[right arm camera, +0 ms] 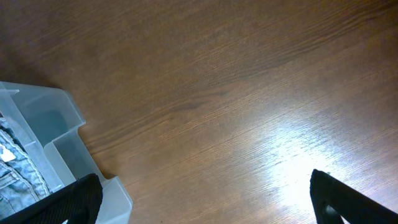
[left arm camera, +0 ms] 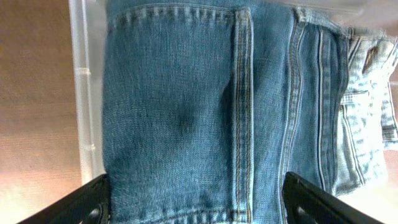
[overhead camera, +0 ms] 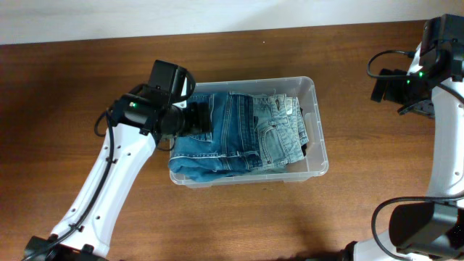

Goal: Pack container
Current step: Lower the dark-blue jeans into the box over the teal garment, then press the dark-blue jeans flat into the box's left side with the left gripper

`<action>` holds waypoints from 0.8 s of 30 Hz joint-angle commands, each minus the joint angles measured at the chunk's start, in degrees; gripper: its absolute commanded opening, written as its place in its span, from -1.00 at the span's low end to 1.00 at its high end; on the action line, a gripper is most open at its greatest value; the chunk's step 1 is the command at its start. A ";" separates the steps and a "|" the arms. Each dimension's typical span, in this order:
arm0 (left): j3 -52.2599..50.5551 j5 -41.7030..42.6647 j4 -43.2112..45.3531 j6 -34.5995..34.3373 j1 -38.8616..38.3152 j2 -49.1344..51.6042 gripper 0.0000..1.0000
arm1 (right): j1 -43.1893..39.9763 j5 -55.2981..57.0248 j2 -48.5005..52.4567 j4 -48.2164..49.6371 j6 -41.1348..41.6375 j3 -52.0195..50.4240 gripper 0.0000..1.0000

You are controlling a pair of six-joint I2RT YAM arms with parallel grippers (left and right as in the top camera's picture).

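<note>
The left arm (overhead camera: 101,192) is wearing smooth white shells over its long links, with black housings bulging at the joints, a small green light (overhead camera: 133,104) glowing on one housing and a thin black cable (overhead camera: 109,156) trailing along its side. The right arm (overhead camera: 444,145) is showing the same white links, black joint blocks, a glowing green dot and looping black leads. The left pincer (left arm camera: 198,205) and the right pincer (right arm camera: 205,199) are showing matte black, wedge-shaped fingers (left arm camera: 74,208).

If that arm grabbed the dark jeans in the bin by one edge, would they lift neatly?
Probably not. The dark jeans are soft folded denim, so they would likely sag and unfold. Several layers show, so fairly heavy for cloth. The rough weave should resist slipping.
</note>
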 commanded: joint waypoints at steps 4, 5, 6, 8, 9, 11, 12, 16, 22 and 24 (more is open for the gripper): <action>4.85 -3.54 0.31 5.55 -0.33 -2.32 0.72 | -0.33 0.70 0.09 -0.02 0.31 0.17 0.97; 5.92 -4.24 -0.44 5.53 -0.66 -2.51 0.71 | -0.33 0.70 0.09 -0.02 0.28 0.17 0.97; 6.80 -4.96 -1.27 5.53 -1.05 -2.69 0.68 | -0.33 0.70 0.09 -0.02 0.28 0.17 0.97; 7.82 -6.08 -2.99 5.51 -2.10 -2.80 0.52 | -0.33 0.70 0.09 -0.02 0.28 0.17 0.97; 7.85 -6.21 -3.65 5.51 -2.69 -2.80 0.37 | -0.33 0.70 0.09 -0.02 0.28 0.17 0.97; 7.76 -6.23 -5.42 5.51 -4.20 -2.69 -0.15 | -0.33 0.70 0.09 -0.02 0.28 0.17 0.97; 7.72 -6.45 -6.62 5.49 -5.16 -2.62 -0.47 | -0.33 0.70 0.09 -0.02 0.28 0.17 0.97; 7.67 -11.63 -11.17 3.58 -10.21 -1.77 -0.96 | -0.33 0.70 0.09 -0.02 0.31 0.17 0.97; 7.54 -12.41 -13.70 3.26 -13.09 1.97 -0.96 | -0.33 0.70 0.09 -0.02 0.31 0.17 0.97; 7.54 -12.41 -14.60 2.38 -13.22 3.98 -0.96 | -0.33 0.70 0.09 -0.02 0.31 0.17 0.97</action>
